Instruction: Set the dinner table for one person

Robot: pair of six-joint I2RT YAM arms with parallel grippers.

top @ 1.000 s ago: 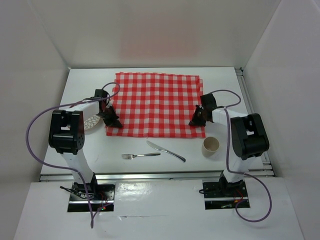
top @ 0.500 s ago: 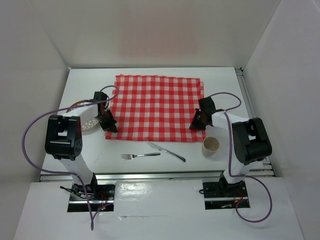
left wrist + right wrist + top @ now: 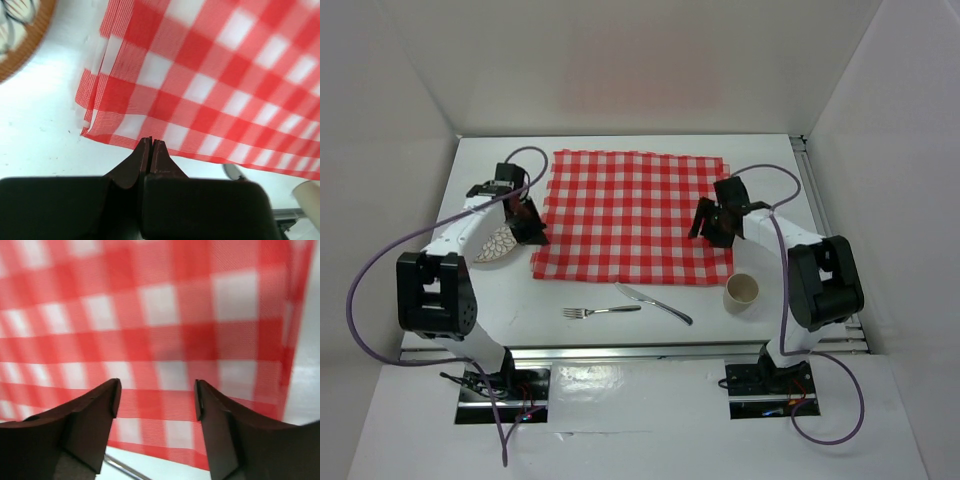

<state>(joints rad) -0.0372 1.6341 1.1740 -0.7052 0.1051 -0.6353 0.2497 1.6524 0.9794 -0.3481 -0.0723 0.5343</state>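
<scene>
The dinner table (image 3: 770, 180) is a white top with a red-and-white checked cloth (image 3: 635, 215) spread flat on its middle. My left gripper (image 3: 528, 228) hangs at the cloth's left edge. In the left wrist view it (image 3: 151, 142) is shut, nothing shows between its fingers, and the cloth's folded near-left corner (image 3: 87, 131) lies just beyond it. My right gripper (image 3: 703, 225) hovers over the cloth's right side. Its jaws (image 3: 156, 385) stand open above the checks (image 3: 165, 330), holding nothing.
A patterned plate (image 3: 498, 247) with a brown rim (image 3: 20, 55) lies left of the cloth, partly under my left arm. A fork (image 3: 602, 311) and a knife (image 3: 653, 302) lie in front of the cloth. A paper cup (image 3: 742, 291) stands at the front right.
My right gripper has opened and drawn back from the cloth's near-right corner. The left gripper, still shut, has risen above the cloth's near-left corner.
</scene>
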